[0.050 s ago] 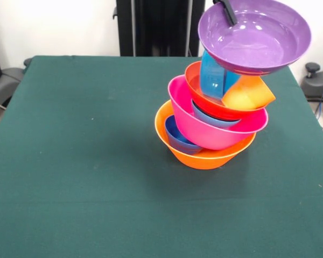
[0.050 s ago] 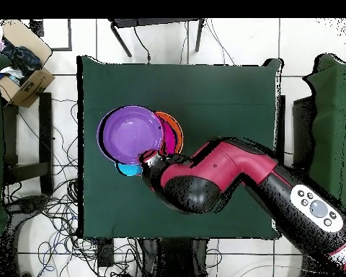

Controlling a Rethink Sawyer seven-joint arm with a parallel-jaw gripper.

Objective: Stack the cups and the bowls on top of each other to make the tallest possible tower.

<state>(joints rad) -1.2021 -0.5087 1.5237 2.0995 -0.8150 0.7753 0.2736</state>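
Dark green cloth covers the table (image 1: pixel 86 177), and the tower (image 1: pixel 215 113) of bright plastic bowls and cups stands on it toward the right edge in the front view, about midway between the near and far edges. A large orange bowl (image 1: pixel 204 156) sits on the cloth as the base. Inside it, at its left, lies a small dark blue bowl (image 1: pixel 177 138). A large pink bowl (image 1: pixel 204 126) rests tilted in the orange one, leaning over its rim. Within the pink bowl a shallow light blue bowl (image 1: pixel 212 118) shows as a thin edge, and above that sits a wide red-orange bowl (image 1: pixel 204 97). A light blue cup (image 1: pixel 214 78) stands in the red-orange bowl, and an orange cup (image 1: pixel 247 92) lies tipped on its side just beside it, its mouth facing right. On top, a wide purple bowl (image 1: pixel 255 35) is tilted above the cups, its open face turned toward the camera.

The gripper (image 1: pixel 224 8) comes down at the far rim of the purple bowl; one black finger (image 1: pixel 227 12) lies inside the rim. I cannot tell whether the fingers are apart or clamped on the rim. From overhead the red and black arm (image 2: pixel 219 173) reaches in from the right to the purple bowl.
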